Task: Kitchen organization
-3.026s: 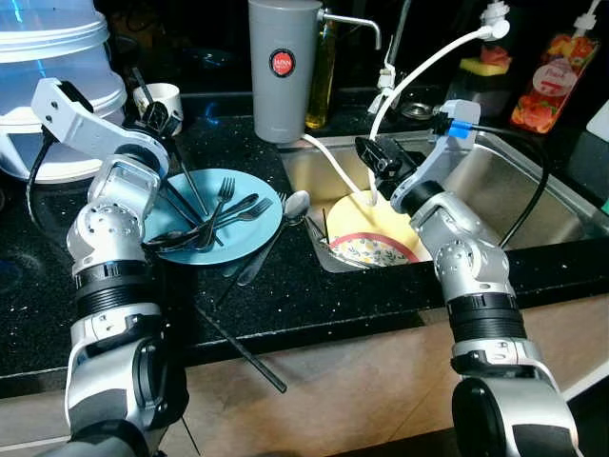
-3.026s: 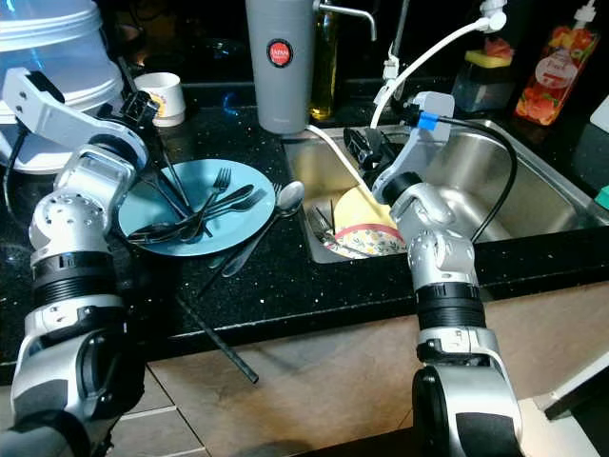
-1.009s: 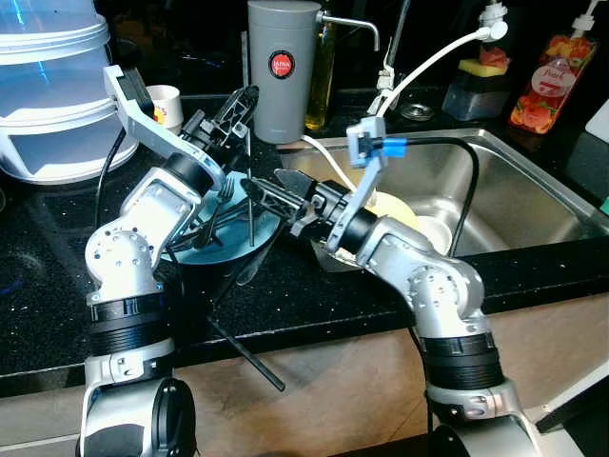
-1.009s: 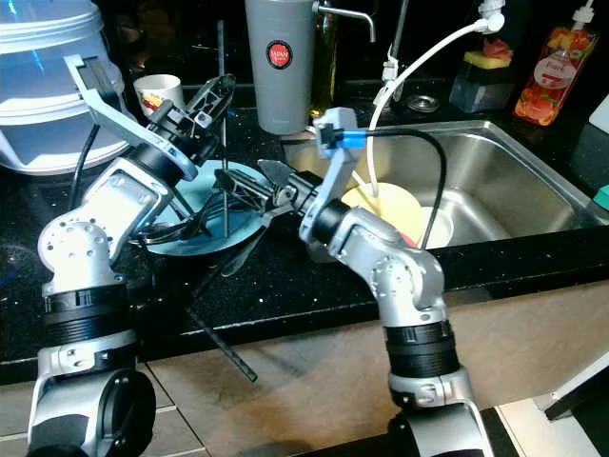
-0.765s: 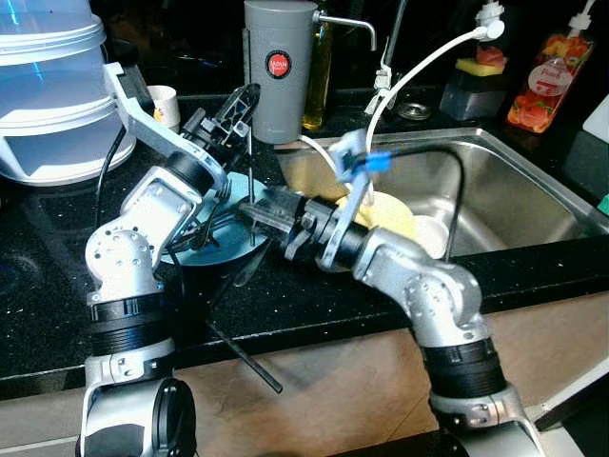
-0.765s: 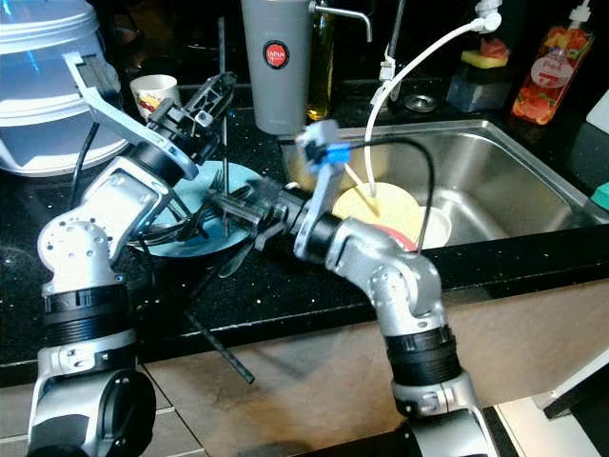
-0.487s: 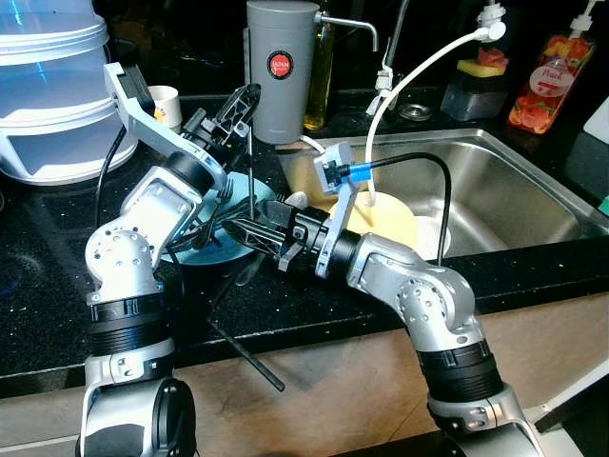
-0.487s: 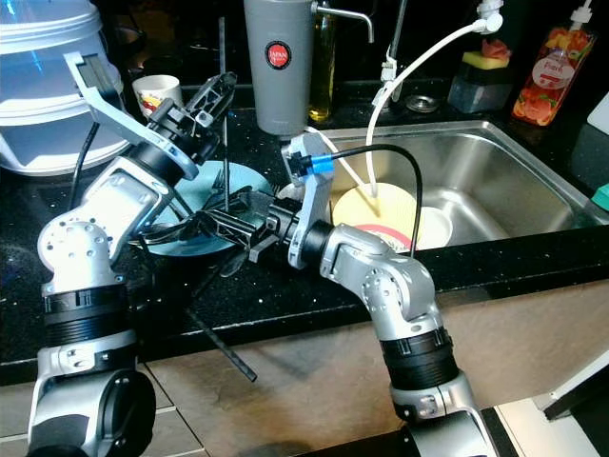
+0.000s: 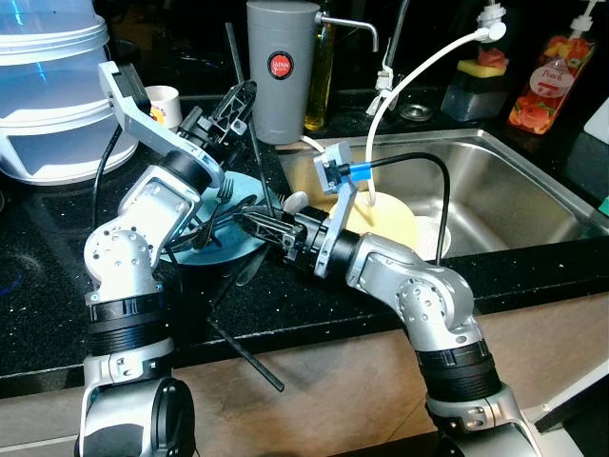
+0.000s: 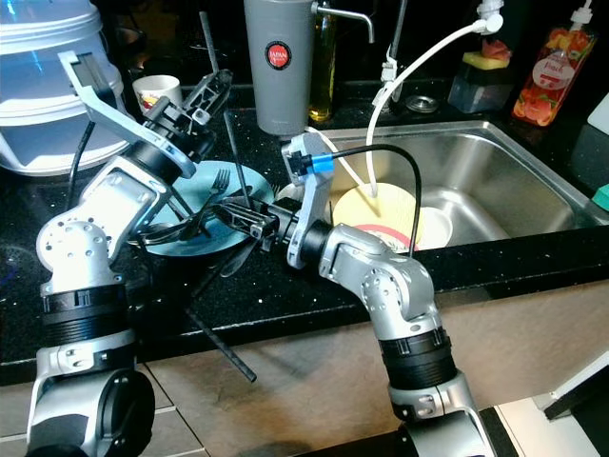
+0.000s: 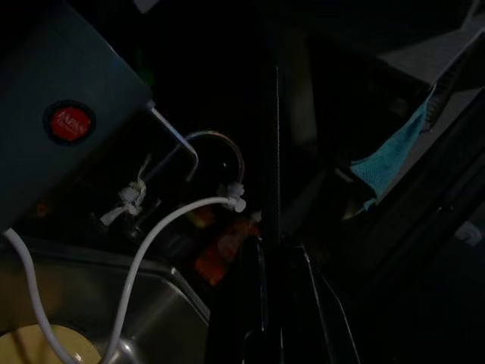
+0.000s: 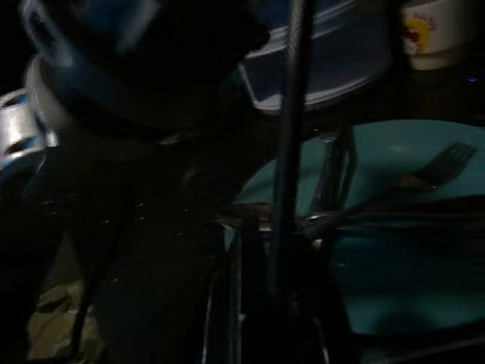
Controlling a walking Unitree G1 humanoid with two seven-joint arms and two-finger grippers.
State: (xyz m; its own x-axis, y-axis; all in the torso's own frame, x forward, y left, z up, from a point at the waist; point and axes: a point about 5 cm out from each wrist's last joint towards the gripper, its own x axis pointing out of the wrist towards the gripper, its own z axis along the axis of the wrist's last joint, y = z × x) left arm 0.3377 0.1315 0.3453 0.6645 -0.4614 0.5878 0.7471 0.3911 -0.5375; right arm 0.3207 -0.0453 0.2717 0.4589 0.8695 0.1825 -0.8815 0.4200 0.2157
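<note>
A long black chopstick (image 9: 257, 157) leans over the blue plate (image 9: 243, 243), which carries several forks and spoons. My left gripper (image 9: 235, 103) is shut on the chopstick's upper part, above the plate's far edge. My right gripper (image 9: 262, 222) has reached across from the sink side and looks shut on the chopstick's lower end, just above the plate. In the right wrist view the chopstick (image 12: 292, 114) runs down between the fingers (image 12: 235, 303). In the left wrist view the chopstick (image 11: 276, 152) rises from between the fingers (image 11: 254, 318).
A second black chopstick (image 9: 243, 352) lies on the dark counter, overhanging its front edge. A grey jug (image 9: 283, 67) stands behind the plate and a white cup (image 9: 166, 98) at the back left. The sink (image 9: 514, 190) holds a yellow plate (image 9: 390, 221) and a white bowl.
The right arm swung from the sink to the plate and its fingers closed on the chopstick's lower end. The left gripper lifted the chopstick upright; it has now tilted, top leaning left.
</note>
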